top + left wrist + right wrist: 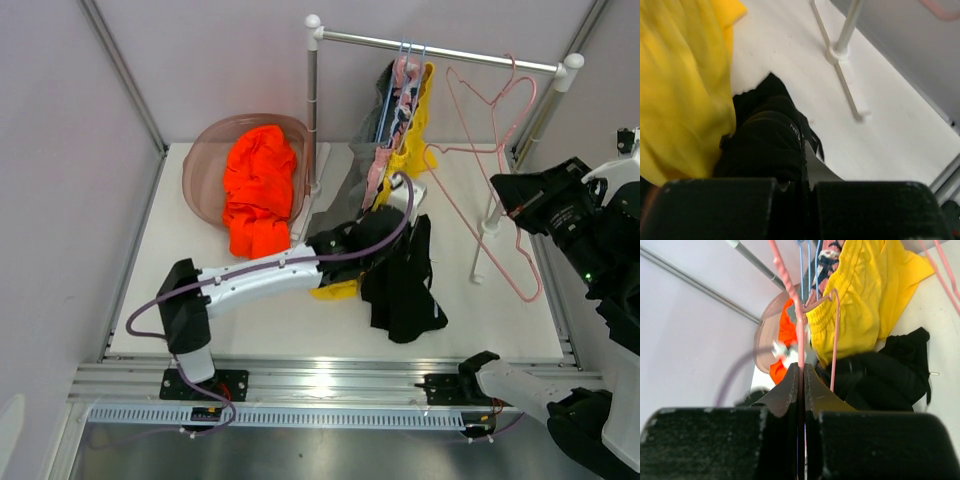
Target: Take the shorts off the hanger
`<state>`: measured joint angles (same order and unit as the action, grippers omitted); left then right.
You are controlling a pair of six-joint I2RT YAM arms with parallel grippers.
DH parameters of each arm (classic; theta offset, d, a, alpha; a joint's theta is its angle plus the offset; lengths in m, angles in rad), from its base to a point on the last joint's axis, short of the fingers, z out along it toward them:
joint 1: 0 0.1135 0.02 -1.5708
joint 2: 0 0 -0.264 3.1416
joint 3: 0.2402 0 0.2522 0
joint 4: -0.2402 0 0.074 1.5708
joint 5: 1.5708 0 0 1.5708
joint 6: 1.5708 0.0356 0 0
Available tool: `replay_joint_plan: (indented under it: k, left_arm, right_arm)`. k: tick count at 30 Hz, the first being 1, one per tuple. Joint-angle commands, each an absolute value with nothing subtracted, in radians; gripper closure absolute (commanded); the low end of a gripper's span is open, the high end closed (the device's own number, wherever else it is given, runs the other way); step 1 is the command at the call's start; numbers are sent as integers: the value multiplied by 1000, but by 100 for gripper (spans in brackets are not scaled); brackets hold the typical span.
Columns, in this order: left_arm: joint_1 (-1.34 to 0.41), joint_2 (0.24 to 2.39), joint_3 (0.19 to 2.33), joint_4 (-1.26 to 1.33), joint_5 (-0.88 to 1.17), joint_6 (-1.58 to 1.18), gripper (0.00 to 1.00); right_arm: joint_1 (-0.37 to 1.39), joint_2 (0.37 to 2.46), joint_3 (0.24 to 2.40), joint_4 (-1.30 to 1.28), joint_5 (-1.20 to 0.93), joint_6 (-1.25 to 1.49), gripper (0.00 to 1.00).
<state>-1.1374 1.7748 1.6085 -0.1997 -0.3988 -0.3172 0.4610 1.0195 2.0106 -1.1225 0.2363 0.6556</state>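
At frame right, the right gripper [500, 190] is clamping its fingers together on the pink hanger [785, 275], probably steadying it. The left gripper [804, 170] is gripping the black shorts [400, 290], with its fingers closed on the cloth.

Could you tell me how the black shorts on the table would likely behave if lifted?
Crumpled in soft folds, the black shorts would probably sag and drape rather than hold any shape. The cloth looks thin, so they are likely light. They lie against the yellow shorts, so lifting might drag that cloth along.
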Motion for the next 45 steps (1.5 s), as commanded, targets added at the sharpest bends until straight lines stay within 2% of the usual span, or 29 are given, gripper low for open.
replay_joint_plan:
  k: [1, 6, 10, 11, 15, 17, 20, 24, 27, 31, 33, 37, 39, 40, 42, 43, 45]
  left_arm:
    - [-1235, 1547, 1464, -235, -408, -348, 100]
    - [-1276, 1212, 1443, -460, -578, -260, 100]
    - [-1131, 1098, 1567, -551, -588, -86, 100]
    - [-1008, 1095, 1654, -561, -560, -28, 100]
    - [-672, 1228, 1906, -641, -323, 34, 100]
    - [-539, 1319, 2113, -663, -227, 41, 100]
    - [-366, 1543, 2330, -698, -71, -29, 100]
    - [-221, 1831, 2588, -568, 178, -147, 100]
    - [-173, 1974, 2554, -427, 267, -242, 100]
    - [-172, 2112, 2522, -428, 261, -265, 100]
    - [-172, 2123, 2479, -423, 243, -268, 100]
    - [-172, 2071, 2216, -382, 203, -285, 99]
    - [-172, 2025, 2133, -354, 193, -293, 87]
    - [-172, 2014, 2105, -359, 186, -295, 71]
    - [-172, 2000, 2102, -402, 181, -287, 49]
    - [-172, 1994, 2102, -417, 178, -287, 31]
    - [-172, 1953, 2079, -445, 172, -279, 25]
  right_arm:
    - [465, 1103, 2074, -1114, 314, 594, 100]
    - [440, 1317, 2195, -1066, 383, 447, 100]
    - [355, 1433, 2322, -1032, 329, 411, 100]
    - [335, 1451, 2339, -1020, 318, 408, 100]
    - [244, 1522, 2365, -980, 261, 400, 100]
    - [201, 1531, 2343, -956, 250, 403, 100]
    - [160, 1526, 2262, -896, 224, 408, 100]
    - [138, 1535, 2201, -856, 193, 413, 100]
    - [132, 1543, 2175, -845, 183, 408, 100]
    - [132, 1540, 2143, -830, 161, 402, 100]
    - [132, 1537, 2135, -830, 161, 397, 100]
    - [132, 1513, 2094, -813, 160, 399, 100]
    - [132, 1505, 2086, -813, 158, 400, 100]
    - [132, 1503, 2085, -818, 160, 400, 100]
    - [133, 1497, 2080, -819, 160, 402, 100]
    - [132, 1496, 2074, -819, 156, 403, 100]
    - [133, 1493, 2065, -815, 155, 403, 100]
